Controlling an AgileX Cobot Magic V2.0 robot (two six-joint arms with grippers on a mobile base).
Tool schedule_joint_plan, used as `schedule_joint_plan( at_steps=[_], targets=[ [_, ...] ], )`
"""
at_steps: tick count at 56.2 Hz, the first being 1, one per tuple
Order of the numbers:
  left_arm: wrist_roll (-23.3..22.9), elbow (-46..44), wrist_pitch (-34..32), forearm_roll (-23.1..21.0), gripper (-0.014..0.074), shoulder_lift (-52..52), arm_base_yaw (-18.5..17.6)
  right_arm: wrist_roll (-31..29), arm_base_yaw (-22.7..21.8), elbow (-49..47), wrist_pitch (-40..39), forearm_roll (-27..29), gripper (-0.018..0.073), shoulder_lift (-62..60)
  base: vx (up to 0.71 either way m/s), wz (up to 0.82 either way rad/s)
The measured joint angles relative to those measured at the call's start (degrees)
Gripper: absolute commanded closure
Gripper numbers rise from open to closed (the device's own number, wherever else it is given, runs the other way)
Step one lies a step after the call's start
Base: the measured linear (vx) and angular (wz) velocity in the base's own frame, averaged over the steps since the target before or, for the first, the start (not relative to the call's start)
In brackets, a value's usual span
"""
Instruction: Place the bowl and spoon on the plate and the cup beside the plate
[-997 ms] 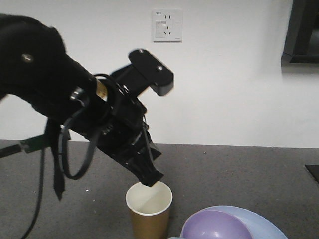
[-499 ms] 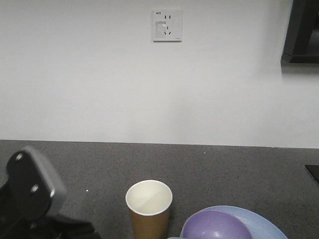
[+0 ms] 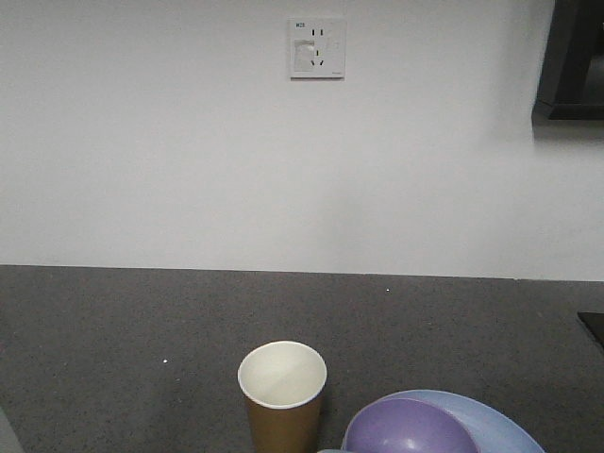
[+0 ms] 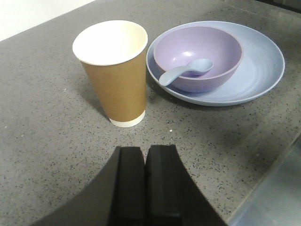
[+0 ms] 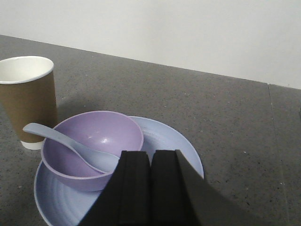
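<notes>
Counter (image 4: 42,117): dark grey speckled stone; bare stretches around the tableware in all views. Back edge meets a white wall (image 3: 283,160) with a socket plate (image 3: 317,47).
Near edge: in the left wrist view a paler strip cuts the corner at 5 o'clock, where the counter ends.
Cup (image 4: 114,70): upright, brown, white inside, on the counter just beside the plate at its 9 o'clock; whether the two touch, cannot tell.
Plate (image 4: 263,70): light blue, flat on the counter.
Bowl (image 4: 202,59): lavender, sitting on the plate, toward the cup side.
Spoon (image 4: 186,71): scoop in the bowl, handle over the bowl rim pointing at the cup.
Left gripper (image 4: 145,186): fingers pressed together, nothing between them; cup at 12 o'clock from the tips, apart, bare counter between.
Right gripper (image 5: 150,188): fingers pressed together, holding nothing; bowl (image 5: 91,146) and plate (image 5: 178,146) close ahead at 11 o'clock, cup (image 5: 28,99) further at 10 o'clock.
</notes>
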Motion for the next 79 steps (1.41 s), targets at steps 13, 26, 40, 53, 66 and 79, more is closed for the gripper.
schedule_joint_plan(
  at_steps=[13,26,40,53,66,79],
  targets=[
    [0.0,0.0,0.0,0.0,0.06,0.0,0.0,0.0,0.0,0.0,0.0,0.0,0.0568,0.0,0.0,0.0],
    [0.0,0.0,0.0,0.0,0.06,0.0,0.0,0.0,0.0,0.0,0.0,0.0,0.0568,0.0,0.0,0.0],
    [0.0,0.0,0.1,0.0,0.06,0.0,0.0,0.0,0.0,0.0,0.1,0.0,0.0568,0.0,0.0,0.0],
    [0.1,1.7,-4.9,5.7,0.06,-2.9,0.6,0.0,0.0,0.0,0.3,0.0,0.0568,0.0,0.0,0.0],
    [-1.0,14.0,-15.5,8.0,0.06,-17.7,12.7,0.0,0.0,0.0,0.3,0.0,0.0568,0.0,0.0,0.0],
    [-3.2,29.2,-17.0,7.7,0.06,-39.1,27.7,0.0,0.0,0.0,0.5,0.0,0.0568,0.0,0.0,0.0]
  ],
)
